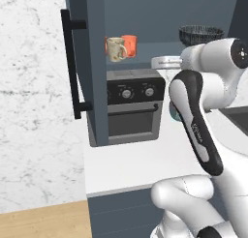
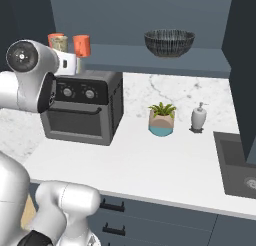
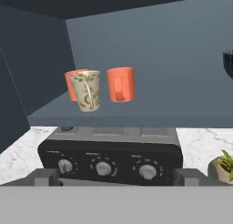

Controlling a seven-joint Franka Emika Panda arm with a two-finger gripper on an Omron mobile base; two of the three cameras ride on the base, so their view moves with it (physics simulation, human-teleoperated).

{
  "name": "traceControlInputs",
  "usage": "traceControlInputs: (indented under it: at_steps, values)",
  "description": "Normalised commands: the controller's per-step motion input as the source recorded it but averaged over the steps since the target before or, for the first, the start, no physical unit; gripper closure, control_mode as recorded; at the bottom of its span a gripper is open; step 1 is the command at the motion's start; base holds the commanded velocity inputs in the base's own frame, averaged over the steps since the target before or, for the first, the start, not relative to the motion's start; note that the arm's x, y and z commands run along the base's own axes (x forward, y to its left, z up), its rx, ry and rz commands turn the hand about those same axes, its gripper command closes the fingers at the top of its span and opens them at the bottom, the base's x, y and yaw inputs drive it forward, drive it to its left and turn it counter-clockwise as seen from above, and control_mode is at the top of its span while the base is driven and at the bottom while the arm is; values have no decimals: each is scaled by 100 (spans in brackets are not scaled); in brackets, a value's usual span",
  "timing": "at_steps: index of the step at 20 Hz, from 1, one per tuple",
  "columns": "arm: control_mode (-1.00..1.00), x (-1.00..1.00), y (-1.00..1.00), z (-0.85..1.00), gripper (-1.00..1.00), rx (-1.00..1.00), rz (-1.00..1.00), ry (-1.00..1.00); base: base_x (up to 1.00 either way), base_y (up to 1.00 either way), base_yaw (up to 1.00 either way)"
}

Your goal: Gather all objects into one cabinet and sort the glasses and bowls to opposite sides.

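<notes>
The dark slate-blue cabinet (image 2: 150, 57) stands open, its door (image 1: 89, 63) swung out to the left. Three glasses cluster at the left of its shelf: a beige patterned cup (image 3: 88, 90), an orange cup (image 3: 72, 82) half hidden behind it, and another orange cup (image 3: 120, 84) to its right. The wide dark speckled bowl (image 2: 169, 42) sits apart at the right of the same shelf. My gripper (image 3: 116, 180) hovers above the toaster oven, short of the shelf and facing the cups. It is open, with nothing between its fingers.
A black toaster oven (image 1: 133, 106) stands on the white counter (image 2: 135, 165) under the shelf's left end. A potted plant (image 2: 162, 119), a soap dispenser (image 2: 198, 117) and a sink (image 2: 237, 162) lie to the right. The door's bar handle (image 1: 71, 63) juts out at left.
</notes>
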Motion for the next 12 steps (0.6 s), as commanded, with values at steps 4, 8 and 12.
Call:
traceControlInputs:
  at_steps: [4, 8, 12]
  values:
    - [-100, -100, -71, 24, -100, 0, -18, 2, 0, 0, 0]
    - [-100, -100, -75, 11, -100, 0, -16, 0, 0, 0, 0]
    - [-100, -100, -25, 7, -100, -2, -10, 2, 0, 0, 0]
